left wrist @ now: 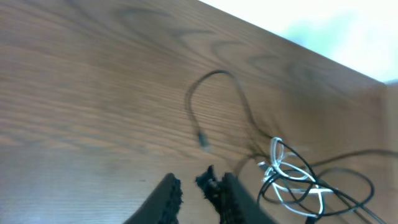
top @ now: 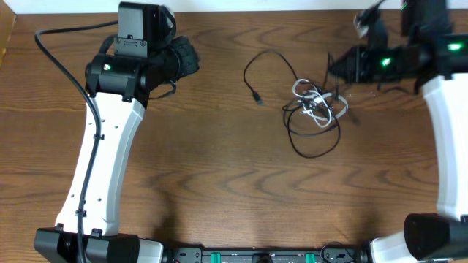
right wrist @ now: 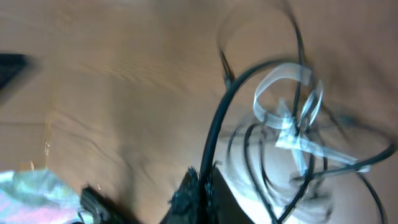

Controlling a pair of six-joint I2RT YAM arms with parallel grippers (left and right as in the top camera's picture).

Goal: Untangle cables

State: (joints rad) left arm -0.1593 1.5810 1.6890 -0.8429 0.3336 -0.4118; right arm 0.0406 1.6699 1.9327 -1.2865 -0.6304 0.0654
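Note:
A tangle of a black cable (top: 314, 139) and a white cable (top: 319, 109) lies right of the table's middle. One black end (top: 256, 97) trails out to the left. My right gripper (top: 338, 67) is shut on the black cable (right wrist: 214, 134) at the tangle's upper right. The white loops (right wrist: 292, 118) show blurred in the right wrist view. My left gripper (top: 191, 58) is open and empty left of the table's middle, well away from the tangle. The left wrist view shows its jaws (left wrist: 193, 186) with the black end (left wrist: 202, 138) and the white cable (left wrist: 280, 168) beyond them.
The wooden table (top: 219, 183) fills the view. The left arm's white link (top: 102, 161) crosses the left side, with its own black cable (top: 62, 66) alongside. The right arm's white link (top: 446, 146) runs down the right edge.

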